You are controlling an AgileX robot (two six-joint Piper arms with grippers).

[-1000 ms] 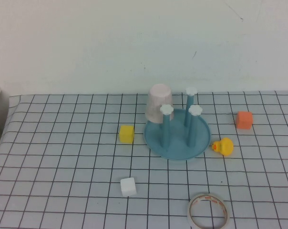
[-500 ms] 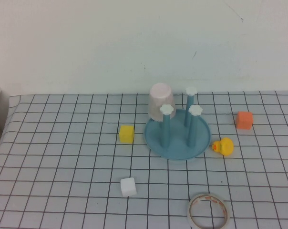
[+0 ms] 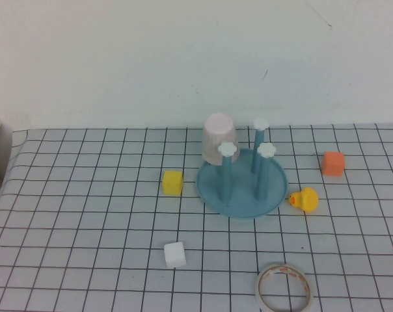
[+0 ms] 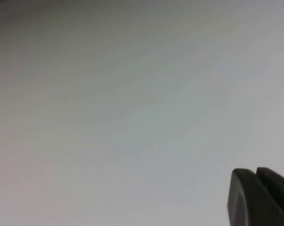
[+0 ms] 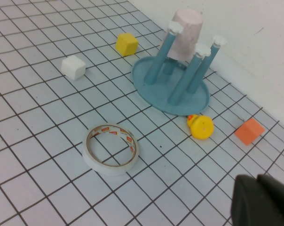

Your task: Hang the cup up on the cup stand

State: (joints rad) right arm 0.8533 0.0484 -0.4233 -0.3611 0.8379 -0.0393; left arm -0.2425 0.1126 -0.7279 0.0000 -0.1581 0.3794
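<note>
High view: nothing but the cup shifting slightly across the last second, with the cup (image 3: 219, 140) sitting upside down over the far-left peg of the cup stand (image 3: 242, 190), much as a moment earlier; reading this as the hang already done and the scene simply settling. Holding nothing else in the blue dish base, only its own pegs, three white flower caps standing bare. Lying around it on the checked table (image 3: 73, 214): a yellow block (image 3: 173, 182) to the left, an orange block (image 3: 333, 163) to the far right, a yellow duck (image 3: 305, 199) just beside the dish's right rim, a white block (image 3: 175, 254) nearer, a tape ring (image 3: 284, 288) at the near edge. Neither arm showing here. Left wrist view: looking at blank pale surface only, the left gripper (image 4: 260, 197) pressed closed and carrying nothing, on the move away from the work. Right wrist view: showing the right gripper (image 5: 262, 202) likewise closed and empty, hanging above the near-right part of the table, well apart from the stand, cup plainly capping its peg.
</note>
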